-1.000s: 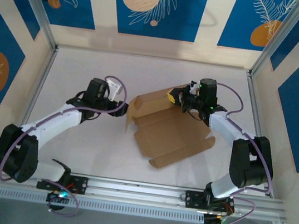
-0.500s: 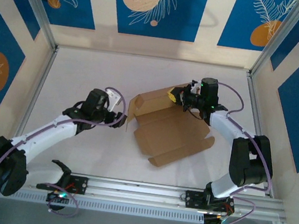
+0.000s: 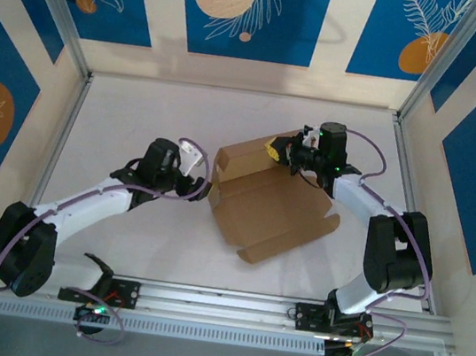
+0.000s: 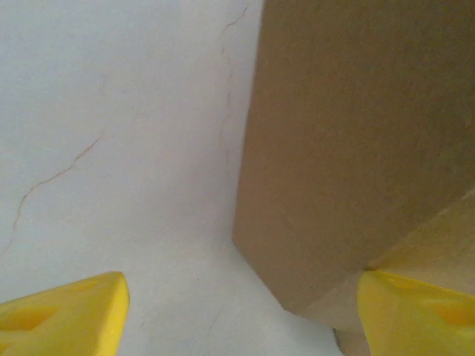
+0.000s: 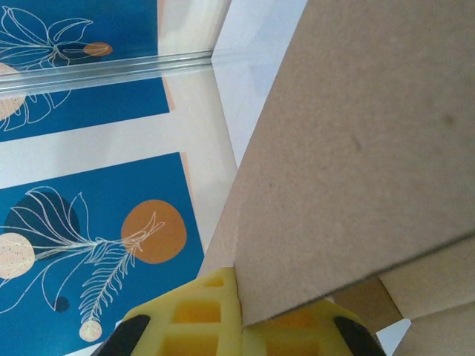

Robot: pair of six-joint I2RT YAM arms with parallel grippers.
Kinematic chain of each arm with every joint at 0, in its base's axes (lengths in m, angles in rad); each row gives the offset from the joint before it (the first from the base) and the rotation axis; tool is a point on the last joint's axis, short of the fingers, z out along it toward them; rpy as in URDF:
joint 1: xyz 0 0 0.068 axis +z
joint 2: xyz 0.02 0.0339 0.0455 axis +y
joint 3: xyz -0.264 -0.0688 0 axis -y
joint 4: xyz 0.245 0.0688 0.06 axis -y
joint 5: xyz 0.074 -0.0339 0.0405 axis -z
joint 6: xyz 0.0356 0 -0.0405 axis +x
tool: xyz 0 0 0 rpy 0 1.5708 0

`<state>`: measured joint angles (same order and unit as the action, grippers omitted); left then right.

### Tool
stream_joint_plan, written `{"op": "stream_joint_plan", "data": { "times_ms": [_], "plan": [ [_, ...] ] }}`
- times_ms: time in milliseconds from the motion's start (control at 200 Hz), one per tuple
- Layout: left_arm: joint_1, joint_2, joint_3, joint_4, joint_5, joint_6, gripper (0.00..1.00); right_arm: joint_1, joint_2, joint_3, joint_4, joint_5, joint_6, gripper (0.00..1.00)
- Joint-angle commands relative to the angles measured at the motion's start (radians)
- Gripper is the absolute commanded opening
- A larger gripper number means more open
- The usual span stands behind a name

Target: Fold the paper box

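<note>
The paper box (image 3: 273,210) is a brown die-cut sheet lying mostly flat at the table's middle, with its far and left panels raised. My left gripper (image 3: 203,189) is open at the box's left edge. In the left wrist view its yellow fingertips (image 4: 67,315) stand wide apart, and the right one rests against the upright cardboard panel (image 4: 356,148). My right gripper (image 3: 280,151) is at the far edge, shut on the raised flap. In the right wrist view the cardboard flap (image 5: 356,163) is pinched between the yellow pads (image 5: 193,322).
White tabletop (image 3: 139,119) lies open to the left and behind the box. Aluminium posts and blue patterned walls (image 3: 245,9) close in the cell. A metal rail (image 3: 220,301) runs along the near edge by the arm bases.
My left arm has swung right until its open gripper reached the box's left edge, and the left panel now stands more upright. The right gripper has kept its hold in place.
</note>
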<state>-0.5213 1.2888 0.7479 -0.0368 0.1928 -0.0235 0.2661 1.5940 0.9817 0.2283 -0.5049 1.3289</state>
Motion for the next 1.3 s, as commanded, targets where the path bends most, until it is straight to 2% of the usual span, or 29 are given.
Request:
{"op": "stream_joint_plan", "data": {
  "times_ms": [0,255,440,595,735,950,1085,1195,1295],
  "plan": [
    [-0.019,0.03,0.037,0.065,0.046,-0.007,0.8,0.023,0.021,0.024,0.009,-0.027,0.028,0.0],
    [-0.066,0.096,0.05,0.137,-0.017,-0.025,0.84,0.049,0.022,0.005,0.031,-0.008,0.051,0.0],
    [-0.078,0.125,0.042,0.214,-0.119,-0.039,0.84,0.06,0.017,-0.009,0.046,-0.001,0.066,0.0],
    [-0.079,0.155,0.035,0.267,-0.133,-0.046,0.84,0.073,0.012,-0.023,0.055,0.004,0.073,0.0],
    [-0.083,0.176,0.022,0.333,-0.184,-0.052,0.8,0.086,0.0,-0.043,0.059,0.017,0.081,0.0],
    [-0.088,0.222,0.01,0.424,-0.302,-0.041,0.66,0.117,-0.045,-0.078,0.027,0.091,0.111,0.01],
    [-0.089,0.253,0.004,0.486,-0.377,-0.031,0.57,0.149,-0.112,-0.1,-0.069,0.21,0.112,0.09],
    [-0.088,0.289,0.015,0.523,-0.375,-0.006,0.52,0.169,-0.144,-0.117,-0.095,0.252,0.124,0.13],
    [-0.087,0.322,0.024,0.565,-0.366,0.02,0.46,0.175,-0.154,-0.115,-0.126,0.257,0.11,0.31]
  ]
}}
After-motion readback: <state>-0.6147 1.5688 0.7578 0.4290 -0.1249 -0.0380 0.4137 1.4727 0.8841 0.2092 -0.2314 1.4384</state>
